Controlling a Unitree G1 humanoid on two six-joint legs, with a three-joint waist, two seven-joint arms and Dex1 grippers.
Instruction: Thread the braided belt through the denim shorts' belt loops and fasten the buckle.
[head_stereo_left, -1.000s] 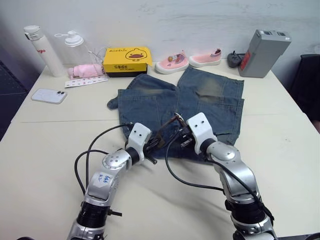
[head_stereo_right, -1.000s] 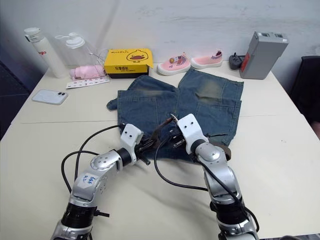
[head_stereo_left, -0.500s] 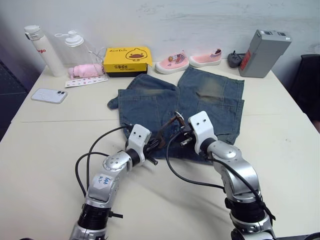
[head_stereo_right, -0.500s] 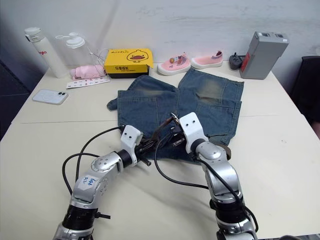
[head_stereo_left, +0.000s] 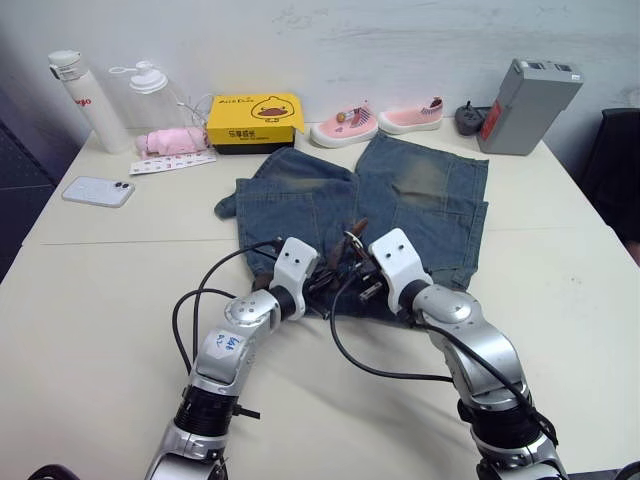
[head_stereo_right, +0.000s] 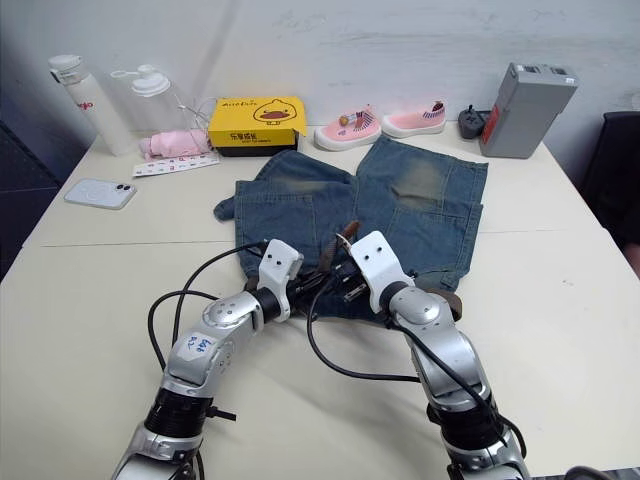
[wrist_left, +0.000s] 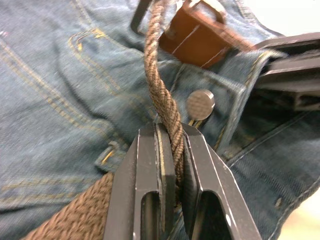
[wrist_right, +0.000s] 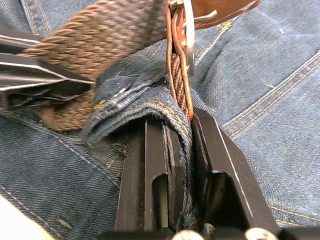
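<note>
Beyond denim shorts (head_stereo_left: 400, 205): yellow box (head_stereo_left: 255, 120), pink shoes (head_stereo_left: 375, 120).

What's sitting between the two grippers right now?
In the left eye view, the braided belt with its buckle spans the gap between left gripper and right gripper, over the denim shorts.

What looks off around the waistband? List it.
The denim shorts are bunched at the waistband, where the right gripper pinches both a fold of denim and the braided belt. The belt stands on edge in the left gripper, and the buckle is tilted. Nothing looks torn or spilled.
</note>
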